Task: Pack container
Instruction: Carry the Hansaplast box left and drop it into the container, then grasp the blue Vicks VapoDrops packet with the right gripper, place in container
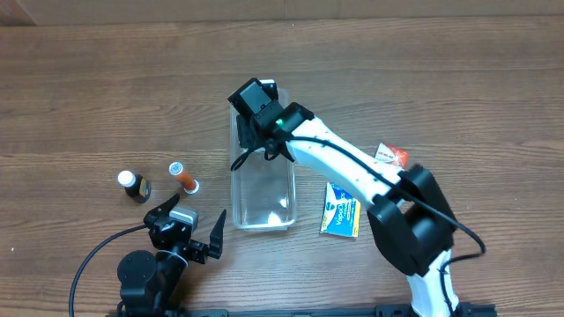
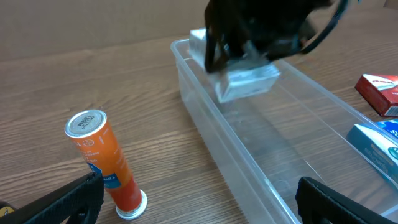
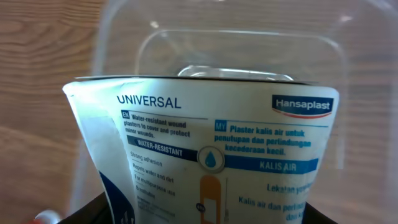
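Note:
The clear container [image 1: 263, 192] lies lengthwise in the middle of the table, with nothing visible on its floor. It also shows in the left wrist view [image 2: 208, 134] and the right wrist view [image 3: 239, 46]. My right gripper [image 1: 260, 116] is shut on a white Hansaplast plaster box [image 3: 205, 137] and holds it over the container's far end. The same box shows in the left wrist view [image 2: 249, 81], inside the far end of the container. My left gripper [image 1: 194, 217] is open and empty, near the table's front edge, left of the container.
An orange tube [image 1: 183, 178] stands upside down on its cap just ahead of the left gripper [image 2: 106, 165]. A small dark bottle [image 1: 134, 186] stands to its left. A blue and yellow box [image 1: 340, 210] and a red box [image 1: 390, 156] lie right of the container.

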Controlling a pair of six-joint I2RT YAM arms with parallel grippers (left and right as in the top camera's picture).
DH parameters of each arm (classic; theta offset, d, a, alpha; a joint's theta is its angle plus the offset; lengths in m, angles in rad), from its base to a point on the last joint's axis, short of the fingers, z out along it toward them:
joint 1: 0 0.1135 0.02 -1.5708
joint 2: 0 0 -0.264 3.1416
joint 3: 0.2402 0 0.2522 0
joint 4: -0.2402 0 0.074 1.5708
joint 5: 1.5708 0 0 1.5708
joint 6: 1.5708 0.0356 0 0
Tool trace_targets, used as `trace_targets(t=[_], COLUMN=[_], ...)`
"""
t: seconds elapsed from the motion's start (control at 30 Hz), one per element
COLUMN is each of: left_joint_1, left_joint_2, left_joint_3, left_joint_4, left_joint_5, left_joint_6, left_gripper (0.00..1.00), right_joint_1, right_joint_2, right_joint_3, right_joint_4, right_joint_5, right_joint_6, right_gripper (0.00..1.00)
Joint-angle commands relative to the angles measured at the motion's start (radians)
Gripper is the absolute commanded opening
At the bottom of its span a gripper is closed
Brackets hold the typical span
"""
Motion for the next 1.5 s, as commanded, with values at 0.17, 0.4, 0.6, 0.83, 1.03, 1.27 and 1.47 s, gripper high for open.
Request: trace_targets(t=[0.17,0.4,0.6,0.83,1.03,1.27,1.47], left_joint_1=[0.005,0.005,0.005,0.005,0.005,0.005,0.005], left_joint_2=[-0.006,-0.006,-0.006,-0.006,-0.006,-0.006,-0.006], left_joint_3=[-0.004,-0.004,-0.004,-0.004,-0.004,-0.004,-0.004], left_joint_4=[0.004,0.004,0.004,0.004,0.004,0.004,0.004], left_joint_5=[0.01,0.01,0.01,0.01,0.01,0.01,0.01], left_joint_6=[0.019,0.019,0.019,0.019,0.019,0.019,0.019], left_gripper=[1.0,1.0,1.0,1.0,1.0,1.0,1.0], right_joint_1=[-0.024,-0.138,-0.206,-0.204,-0.204,-0.156,0.026], right_joint_2=[-0.099,-0.346,-0.341,-0.341,-0.339,-0.48,-0.451], right_joint_3=[0.129,0.154,-0.161,-0.589,-0.666,-0.246,-0.078], right_joint_4=[-0.084,-0.531,-0.75,-0.378,-0.251,-0.616,-0.445], right_joint_5=[-0.084,-0.01,-0.067,-0.257,-0.227,0.008,-0.107], right_joint_6=[-0.002,-0.031,0.062,0.05,0.063,0.051,0.065], right_gripper=[0.91,0.97,1.0,1.0,0.76,0.71,0.7])
